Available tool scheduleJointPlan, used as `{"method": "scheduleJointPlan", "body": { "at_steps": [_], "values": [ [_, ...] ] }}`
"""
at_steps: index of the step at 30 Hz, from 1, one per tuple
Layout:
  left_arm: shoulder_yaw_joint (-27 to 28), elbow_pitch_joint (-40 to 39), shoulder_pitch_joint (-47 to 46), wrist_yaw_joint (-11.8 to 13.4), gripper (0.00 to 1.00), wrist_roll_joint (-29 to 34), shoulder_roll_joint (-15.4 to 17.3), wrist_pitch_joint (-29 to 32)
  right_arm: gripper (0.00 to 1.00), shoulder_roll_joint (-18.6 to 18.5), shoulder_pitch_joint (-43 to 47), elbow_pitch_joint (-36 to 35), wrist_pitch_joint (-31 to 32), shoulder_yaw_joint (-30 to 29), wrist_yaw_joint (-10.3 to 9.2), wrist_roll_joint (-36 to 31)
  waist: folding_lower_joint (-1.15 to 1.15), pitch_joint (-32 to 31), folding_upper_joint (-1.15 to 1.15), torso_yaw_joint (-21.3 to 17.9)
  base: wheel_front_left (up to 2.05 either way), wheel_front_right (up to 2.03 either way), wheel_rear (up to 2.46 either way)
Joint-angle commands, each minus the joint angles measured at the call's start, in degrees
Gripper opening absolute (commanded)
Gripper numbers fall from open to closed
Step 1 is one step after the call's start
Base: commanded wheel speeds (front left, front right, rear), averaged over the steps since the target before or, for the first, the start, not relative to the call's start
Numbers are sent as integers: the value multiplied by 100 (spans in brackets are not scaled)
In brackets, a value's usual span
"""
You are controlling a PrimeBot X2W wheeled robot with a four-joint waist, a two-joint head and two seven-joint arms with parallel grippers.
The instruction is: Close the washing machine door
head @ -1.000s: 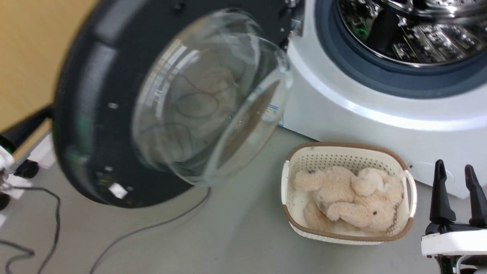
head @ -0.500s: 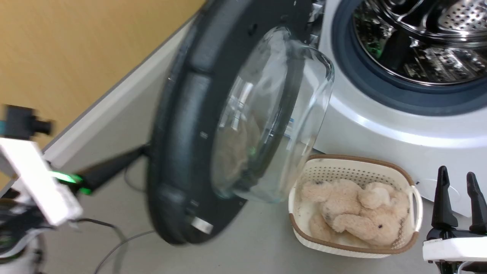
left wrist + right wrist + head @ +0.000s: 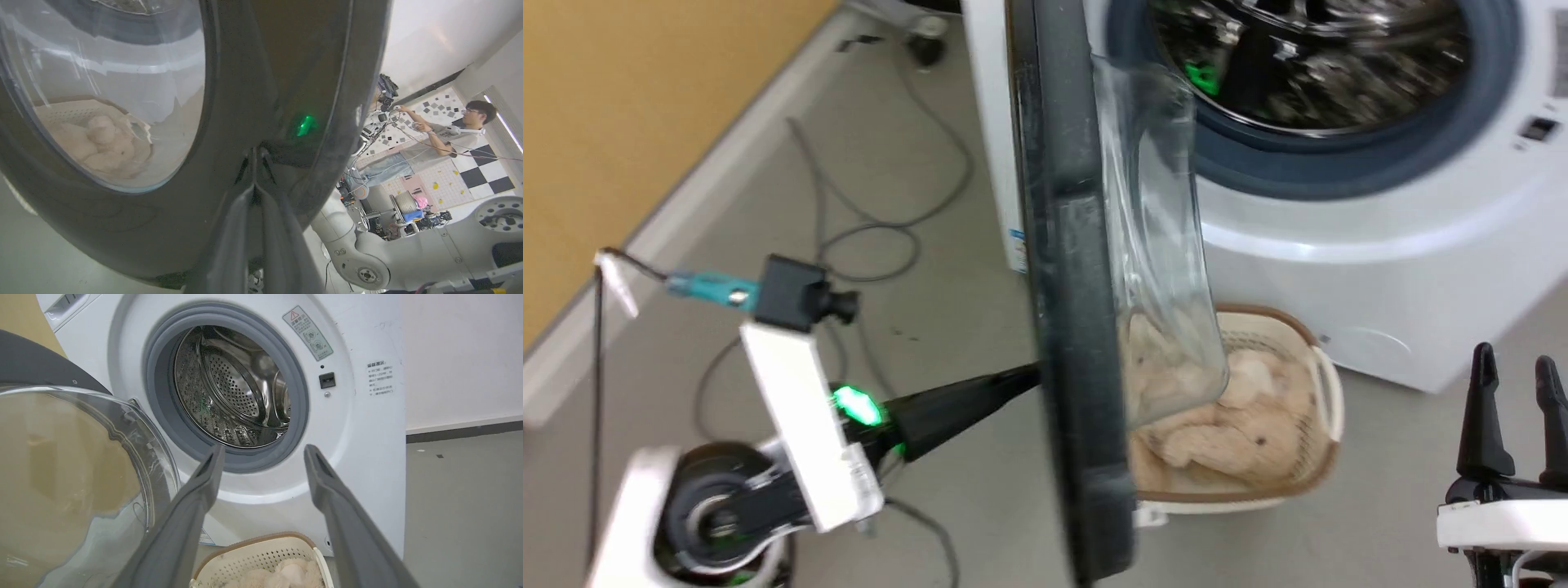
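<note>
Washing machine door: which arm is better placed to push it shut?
Left. The left gripper, shut, has its tips against the outer black rim of the washing machine door, ready to push. The right gripper stands open by the basket, apart from the door.

The washing machine door (image 3: 1066, 327) stands half open, out from the left edge of the washing machine (image 3: 1347, 269) and nearly edge-on. Its wide glossy black rim is upright and its clear glass bowl bulges toward the machine's front. The white front-loader's mouth is uncovered (grey rubber gasket (image 3: 1339, 175), perforated steel drum (image 3: 1298, 73)).
</note>
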Motion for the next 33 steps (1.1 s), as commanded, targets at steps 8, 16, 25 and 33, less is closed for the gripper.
{"method": "scheduleJointPlan", "body": {
  "at_steps": [8, 16, 25, 33],
  "values": [
    [-766, 345, -590, -26, 0, 227, -477, -789, 100, 4, -211, -26, -24, 36, 5, 52, 0, 345, 0, -1005, 0, 0, 0],
    [-1285, 1079, -1178, -26, 0, 525, -572, -2033, 100, 4, -359, -10, -24, 2, 5, 140, 0, 586, 0, -1773, 0, 0, 0],
    [-2077, 1987, -1730, -26, 0, 865, -298, -3673, 100, 4, -439, 13, -24, 10, 5, 261, 0, 714, 0, -2290, 0, 0, 0],
    [-3019, 2690, -1974, -26, 0, 912, -54, -4891, 100, 4, -432, 26, -24, 12, 5, 305, 0, 662, 0, -2439, 0, 0, 0]
  ]
}}
